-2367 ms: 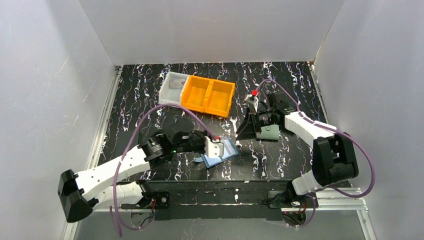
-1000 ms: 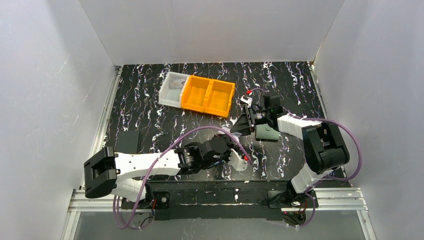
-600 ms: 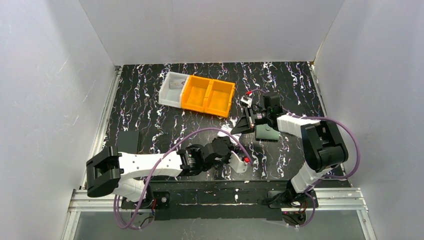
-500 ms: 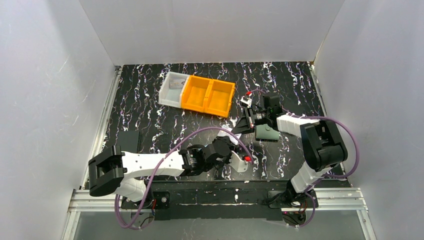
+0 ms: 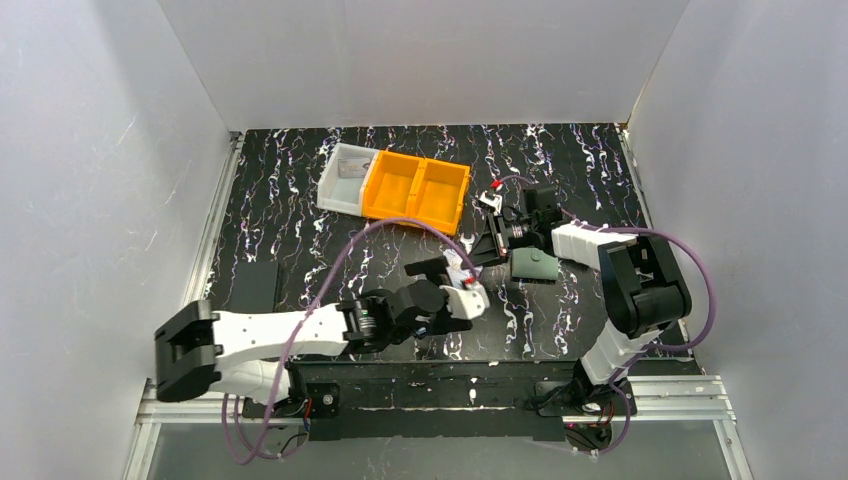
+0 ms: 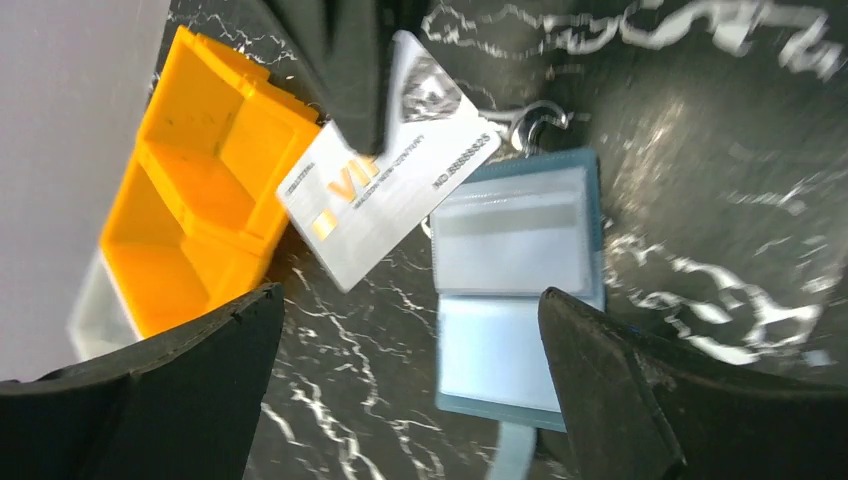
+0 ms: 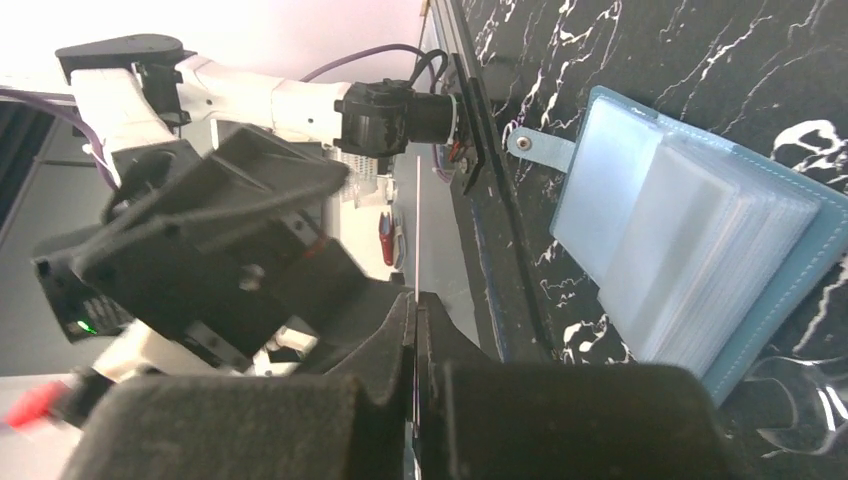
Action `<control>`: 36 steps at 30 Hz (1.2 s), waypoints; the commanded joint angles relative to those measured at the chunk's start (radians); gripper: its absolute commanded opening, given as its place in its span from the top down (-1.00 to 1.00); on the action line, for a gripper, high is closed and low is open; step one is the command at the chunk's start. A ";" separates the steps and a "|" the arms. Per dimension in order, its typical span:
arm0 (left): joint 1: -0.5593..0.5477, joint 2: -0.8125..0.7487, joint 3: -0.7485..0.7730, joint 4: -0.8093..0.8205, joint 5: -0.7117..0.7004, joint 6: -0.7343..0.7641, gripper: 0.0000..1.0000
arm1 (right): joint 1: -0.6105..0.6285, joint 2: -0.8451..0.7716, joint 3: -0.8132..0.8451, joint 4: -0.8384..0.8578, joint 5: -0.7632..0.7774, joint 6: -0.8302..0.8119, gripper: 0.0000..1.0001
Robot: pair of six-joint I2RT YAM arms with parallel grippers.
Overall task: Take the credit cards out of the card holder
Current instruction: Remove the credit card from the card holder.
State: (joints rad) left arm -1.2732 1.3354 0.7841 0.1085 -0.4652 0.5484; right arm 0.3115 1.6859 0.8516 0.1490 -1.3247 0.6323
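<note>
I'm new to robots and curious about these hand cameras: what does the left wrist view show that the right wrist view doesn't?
Only the left wrist view: the printed face of the credit card, the orange bin, and the left jaws standing wide open and empty. Only the right wrist view: the right jaws shut on that card, seen edge-on as a thin line, with the left arm beyond. Both: the blue card holder lying open, clear pockets up.

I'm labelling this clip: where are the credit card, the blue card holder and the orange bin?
credit card (image 6: 385, 185), left wrist view, middle of its printed face.
card holder (image 6: 515, 300), left wrist view, where its clear pockets meet.
orange bin (image 6: 200, 190), left wrist view, near its central divider.
</note>
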 commanded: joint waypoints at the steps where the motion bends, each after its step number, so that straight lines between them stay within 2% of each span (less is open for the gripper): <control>1: 0.007 -0.188 0.031 -0.132 0.035 -0.482 -0.97 | -0.017 0.026 0.100 -0.241 -0.028 -0.263 0.97; 4: 0.015 -0.244 0.040 -0.213 0.084 -0.723 -0.97 | -0.023 0.032 0.111 -0.282 -0.032 -0.343 0.97; 7: 0.023 -0.316 -0.042 -0.139 0.109 -0.936 -0.97 | -0.034 0.028 0.109 -0.294 -0.031 -0.384 0.97; 11: 0.050 -0.426 -0.231 0.104 0.083 -1.251 -0.97 | -0.054 0.010 0.105 -0.327 -0.034 -0.456 0.97; 16: 0.121 -0.451 -0.482 0.522 0.123 -1.496 -0.97 | -0.067 -0.016 0.088 -0.329 -0.078 -0.524 0.97; 18: 0.135 -0.420 -0.506 0.594 0.130 -1.525 -0.97 | -0.072 -0.015 0.084 -0.330 -0.116 -0.551 0.97; 20: 0.135 -0.378 -0.486 0.597 0.138 -1.508 -0.97 | -0.076 -0.007 0.083 -0.331 -0.148 -0.565 0.97; 24: 0.138 -0.281 -0.448 0.630 0.131 -1.501 -0.97 | -0.080 -0.013 0.080 -0.336 -0.152 -0.580 0.97; 27: 0.164 -0.205 -0.439 0.718 0.154 -1.507 -0.97 | -0.080 -0.025 0.078 -0.340 -0.156 -0.595 0.97; 33: 0.276 -0.070 -0.413 0.867 0.333 -1.505 -0.94 | -0.080 -0.048 0.075 -0.350 -0.158 -0.616 0.97; 36: 0.348 -0.061 -0.407 0.878 0.453 -1.482 -0.89 | -0.080 -0.068 0.071 -0.353 -0.145 -0.629 0.97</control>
State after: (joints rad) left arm -0.9993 1.2732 0.3397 0.8906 -0.1680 -0.9581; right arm 0.2359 1.6756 0.9260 -0.1856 -1.4475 0.0471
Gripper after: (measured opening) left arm 0.953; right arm 0.031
